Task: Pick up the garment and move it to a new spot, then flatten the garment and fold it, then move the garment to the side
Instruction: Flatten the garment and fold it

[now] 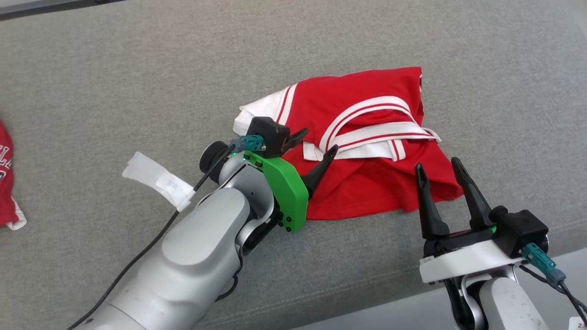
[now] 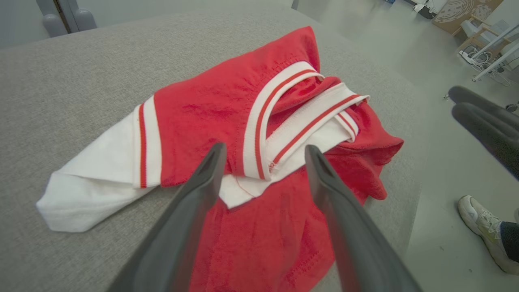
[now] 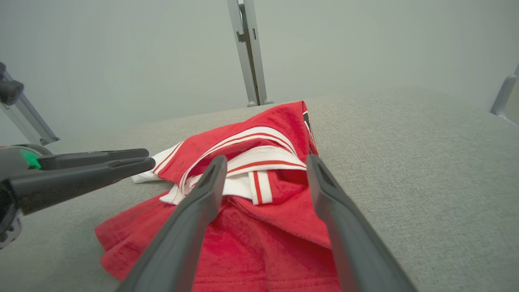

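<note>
A crumpled red garment [image 1: 362,137] with white, red-striped trim and a white sleeve lies bunched on the grey padded surface [image 1: 137,68]. My left gripper [image 1: 317,143] hovers open over the garment's [image 2: 211,105] left edge, with nothing between its fingers [image 2: 202,178]. At the garment's [image 3: 259,162] near right corner my right gripper [image 1: 439,166] stands open and holds nothing. The left gripper's fingers [image 3: 97,162] show at the left of the right wrist view.
Another red garment [image 1: 7,178] lies at the far left edge. A strip of white tape [image 1: 158,181] is wrapped on the left arm's cable. The surface's front edge runs below the right gripper, with floor beyond. A person's shoe [image 2: 484,227] rests on the floor.
</note>
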Tool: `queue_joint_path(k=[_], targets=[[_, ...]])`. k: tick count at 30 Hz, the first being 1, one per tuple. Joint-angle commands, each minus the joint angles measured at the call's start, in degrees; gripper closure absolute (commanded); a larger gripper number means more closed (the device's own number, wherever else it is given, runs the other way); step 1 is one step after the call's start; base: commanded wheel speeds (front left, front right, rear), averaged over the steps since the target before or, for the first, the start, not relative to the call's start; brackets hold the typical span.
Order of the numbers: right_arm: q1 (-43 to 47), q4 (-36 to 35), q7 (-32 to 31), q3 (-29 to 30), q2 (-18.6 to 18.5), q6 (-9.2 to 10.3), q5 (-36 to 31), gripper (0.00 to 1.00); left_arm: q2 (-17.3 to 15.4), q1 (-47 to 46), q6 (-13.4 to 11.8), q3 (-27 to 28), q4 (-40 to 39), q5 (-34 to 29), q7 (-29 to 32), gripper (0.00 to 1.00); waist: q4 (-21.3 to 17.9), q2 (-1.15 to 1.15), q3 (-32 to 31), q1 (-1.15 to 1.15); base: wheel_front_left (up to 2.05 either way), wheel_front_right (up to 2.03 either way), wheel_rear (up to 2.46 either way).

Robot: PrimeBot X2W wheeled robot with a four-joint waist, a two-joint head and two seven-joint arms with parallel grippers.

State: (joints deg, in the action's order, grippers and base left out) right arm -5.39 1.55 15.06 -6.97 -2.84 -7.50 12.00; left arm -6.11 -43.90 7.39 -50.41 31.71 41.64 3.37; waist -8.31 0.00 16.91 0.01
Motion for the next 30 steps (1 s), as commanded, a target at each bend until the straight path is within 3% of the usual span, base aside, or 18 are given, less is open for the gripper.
queue_joint_path(k=[1,11,12,13,14,15,25,30], targets=[[-1.2,-0.3,0.2,-0.3,-0.1,0.02,0.5,0.00,0.2,-2.2,0.1,-0.8,2.2,1.0,-0.5,0.00,-3.5,0.00,3.4,-0.01,0.00,0.00,0.00],[-1.9,-0.7,0.2,-0.8,-0.1,0.02,1.7,0.00,1.5,-7.2,0.2,-4.1,12.5,4.2,-2.7,0.00,-5.3,0.00,4.8,-0.01,0.00,0.00,0.00],[-1.9,-0.6,0.2,-0.8,-0.1,0.02,1.8,0.00,1.6,-7.5,0.2,-4.3,13.3,4.6,-3.1,0.05,-5.3,0.00,4.8,-0.01,0.00,0.00,0.00],[-2.0,-0.5,0.2,-0.7,-0.1,0.02,1.9,0.00,1.8,-7.8,0.2,-4.6,14.1,4.7,-3.5,0.44,-5.3,0.00,4.8,-0.01,0.00,0.00,0.00],[-2.0,-0.5,0.2,-0.6,-0.1,0.02,1.9,0.00,2.0,-8.3,0.2,-4.6,14.7,4.9,-4.0,0.66,-5.3,0.00,4.8,-0.01,0.00,0.00,0.00],[-2.0,-0.4,0.2,-0.5,-0.1,0.02,1.9,0.00,2.0,-8.8,0.2,-4.8,15.4,4.7,-4.5,1.00,-5.2,0.00,4.7,-0.01,0.00,0.00,0.00],[-1.9,0.1,0.3,-0.4,-0.1,0.02,2.4,0.00,2.5,-14.0,0.2,-5.8,16.5,5.0,-9.0,1.00,-4.0,0.00,4.0,-0.01,0.00,0.00,0.00],[-1.9,0.4,0.3,-1.1,-0.1,0.02,2.8,0.00,0.5,-18.6,-0.1,-3.6,18.1,5.6,-10.2,1.00,-4.3,0.00,3.7,-0.01,0.00,0.00,0.00]])
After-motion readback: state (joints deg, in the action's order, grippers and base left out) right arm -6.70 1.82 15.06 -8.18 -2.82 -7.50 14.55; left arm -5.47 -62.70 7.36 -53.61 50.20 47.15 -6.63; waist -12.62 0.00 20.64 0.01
